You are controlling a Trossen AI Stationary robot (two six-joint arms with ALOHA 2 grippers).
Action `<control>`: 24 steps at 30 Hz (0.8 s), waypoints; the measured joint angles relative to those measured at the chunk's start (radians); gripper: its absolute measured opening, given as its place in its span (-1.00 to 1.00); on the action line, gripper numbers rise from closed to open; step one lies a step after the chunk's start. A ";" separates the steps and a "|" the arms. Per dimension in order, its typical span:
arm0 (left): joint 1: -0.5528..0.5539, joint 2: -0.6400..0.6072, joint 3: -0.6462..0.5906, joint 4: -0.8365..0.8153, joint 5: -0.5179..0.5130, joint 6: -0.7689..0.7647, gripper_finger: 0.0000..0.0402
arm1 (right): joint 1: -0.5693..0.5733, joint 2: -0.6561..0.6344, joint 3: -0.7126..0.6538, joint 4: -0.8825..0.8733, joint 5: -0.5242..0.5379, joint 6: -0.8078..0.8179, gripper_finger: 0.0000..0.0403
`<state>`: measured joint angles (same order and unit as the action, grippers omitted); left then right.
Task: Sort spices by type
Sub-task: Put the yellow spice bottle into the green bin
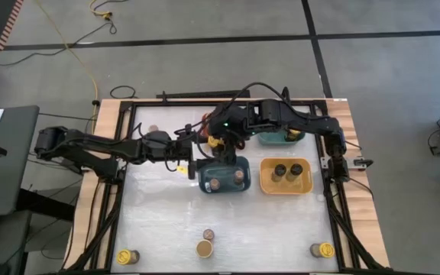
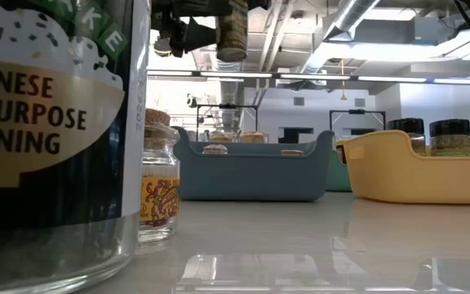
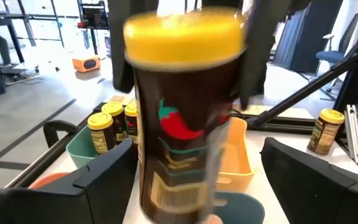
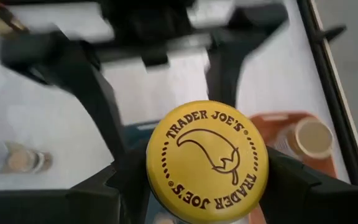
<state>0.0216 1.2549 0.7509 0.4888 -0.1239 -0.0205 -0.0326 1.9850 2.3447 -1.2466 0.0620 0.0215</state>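
A dark spice jar with a yellow lid hangs upright in the air above the table's middle, near the blue bin. My right gripper is shut on it from above. My left gripper is open and points level from the table's left; its fingers stand on either side of the jar with a gap on both sides. More spices sit in the bins: yellow-lidded jars in the teal bin, dark-topped jars in the yellow bin, and two jars in the blue bin. My right gripper pinches the jar's upper body, just under the yellow lid, between its two fingers. The fingers slant down from above. The jar stands upright in the hold, lifted clear of the table and bins.
Loose jars stand near the table's near edge: a small brown-topped one, a tan-lidded one, and yellow-lidded ones at the left and right. An orange bin holds a tan-lidded jar.
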 joint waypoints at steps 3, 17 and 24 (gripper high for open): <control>0.001 -0.053 0.000 -0.055 0.000 0.001 0.64 | 0.000 0.000 0.000 -0.057 0.020 0.021 0.25; 0.002 -0.326 0.000 -0.354 -0.131 0.024 0.64 | 0.028 -0.100 -0.099 -0.218 0.125 0.108 0.25; 0.002 -0.339 -0.001 -0.376 -0.131 0.020 0.64 | 0.023 -0.387 -0.526 -0.024 0.181 0.202 0.25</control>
<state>0.0235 0.9157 0.7502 0.1124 -0.2551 -0.0006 -0.0092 1.5977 1.8190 -1.2701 0.2430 0.2240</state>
